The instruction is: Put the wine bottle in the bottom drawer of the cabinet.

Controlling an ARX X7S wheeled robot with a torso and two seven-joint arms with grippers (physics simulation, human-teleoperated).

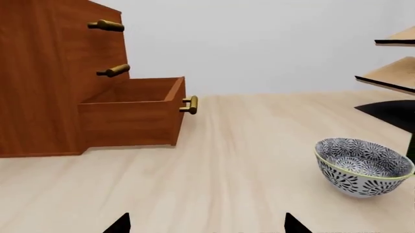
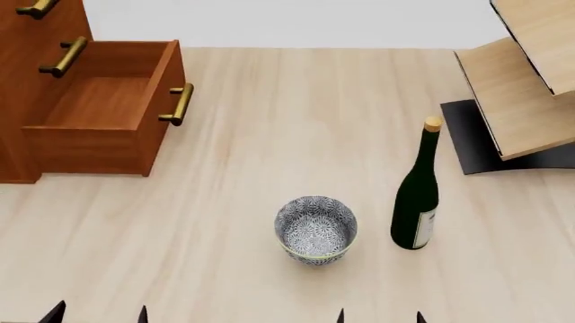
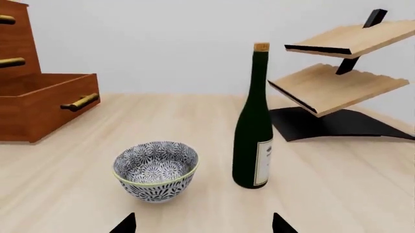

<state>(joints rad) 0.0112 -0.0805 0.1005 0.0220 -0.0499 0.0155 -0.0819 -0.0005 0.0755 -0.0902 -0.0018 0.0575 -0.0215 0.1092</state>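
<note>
pale wood bench (image 2: 269, 121) under a plain grey wall. bottle (image 2: 416, 195) stands upright just beside a patterned bowl (image 2: 316, 229), near the pale rack (image 2: 521, 101) on its black base. cabinet (image 2: 27, 87) sits well apart at far left, its bottom drawer (image 2: 108, 108) pulled out, nothing inside. left claw (image 2: 99, 314) and right claw (image 2: 380, 316) both spread apart, grasping nothing, only tips showing.
</note>
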